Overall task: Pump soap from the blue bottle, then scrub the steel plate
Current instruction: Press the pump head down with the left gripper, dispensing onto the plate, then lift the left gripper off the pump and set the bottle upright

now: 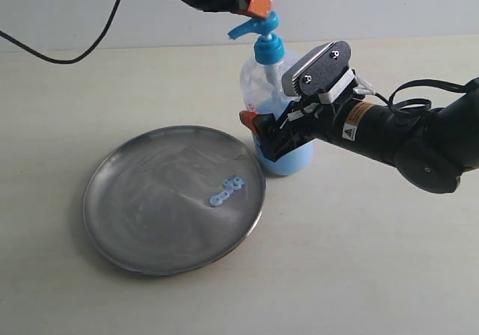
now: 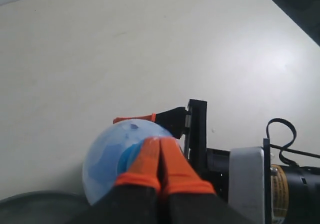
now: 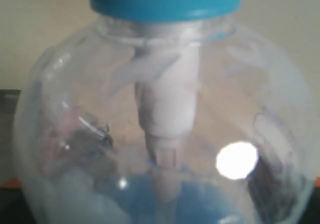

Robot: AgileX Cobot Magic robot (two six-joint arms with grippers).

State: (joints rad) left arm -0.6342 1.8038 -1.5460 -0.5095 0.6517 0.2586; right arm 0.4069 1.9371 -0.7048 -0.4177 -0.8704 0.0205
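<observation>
The steel plate lay flat on the pale table, in the lower left of the exterior view. A small curled smear of soap sat on the plate's right half, inside the rim.

The blue bottle stood upright on the table just beside the plate's right edge, near the centre of the frame; contact with the rim could not be confirmed. Light-blue liquid filled about its lower half. Its spout pointed to the left of the frame.

The left claw entered from the top edge. Its orange fingers were pressed together with nothing between them, directly above the pump head and apparently touching its top.

The right claw reached in from the right edge. Its jaws stood wide apart, one on each side of the bottle's body, and clasped it. One orange-tipped finger lay against the far wall of the bottle in the left wrist view. The right wrist view was filled by the clear bottle, its blue collar and dip tube.

A black cable looped across the upper left of the exterior view.
</observation>
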